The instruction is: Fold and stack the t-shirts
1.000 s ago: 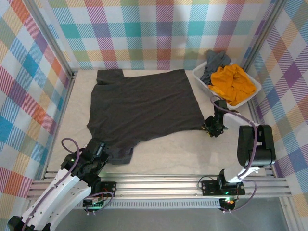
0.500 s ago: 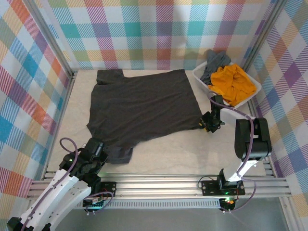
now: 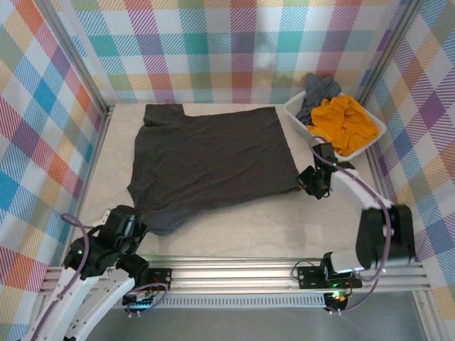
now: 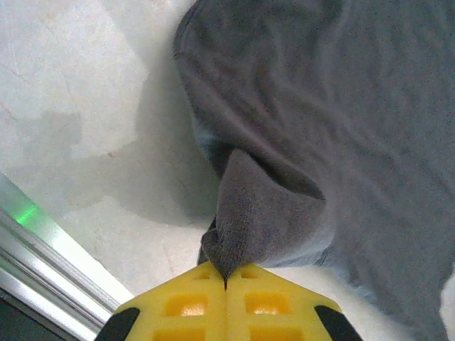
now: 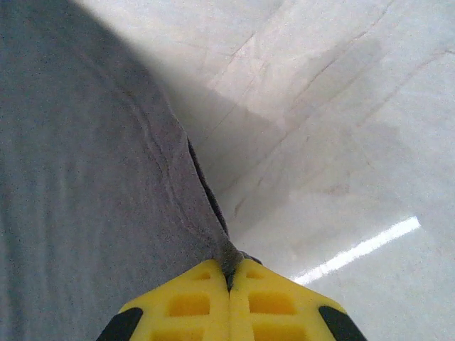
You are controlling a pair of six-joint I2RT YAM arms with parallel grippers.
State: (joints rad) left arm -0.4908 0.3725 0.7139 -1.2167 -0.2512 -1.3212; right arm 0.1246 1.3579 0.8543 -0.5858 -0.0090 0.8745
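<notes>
Pale, marbled counter (image 3: 284, 220) enclosed by pastel plaid walls (image 3: 234, 50) — seen from above and from both of my wrists. Dark charcoal t-shirt (image 3: 213, 160) lies spread mostly flat across the middle of the counter, its far edge near the back wall and its near-left part bunched into a lifted fold. My left pincer (image 4: 226, 280) is closed on that near-left corner: the yellow fingers meet with a peak of charcoal cloth pinched between them, and the fabric rises from the counter to the tips. My right pincer (image 5: 229, 273) is closed on the shirt's near-right edge — a thin ridge of cloth runs into the seam between the fingers, with bare counter to its right. From above, the two grips sit at opposite near corners of the shirt, the left one close to my base. White slatted basket (image 3: 298, 122) stands at the far right of the counter, just beside the shirt's right edge. Mustard-orange t-shirt (image 3: 343, 122) lies heaped in the basket; slate grey t-shirt (image 3: 318, 91) is crumpled at its far end, draped over the rim. Aluminium rail (image 3: 249, 273) runs along the counter's near edge.
</notes>
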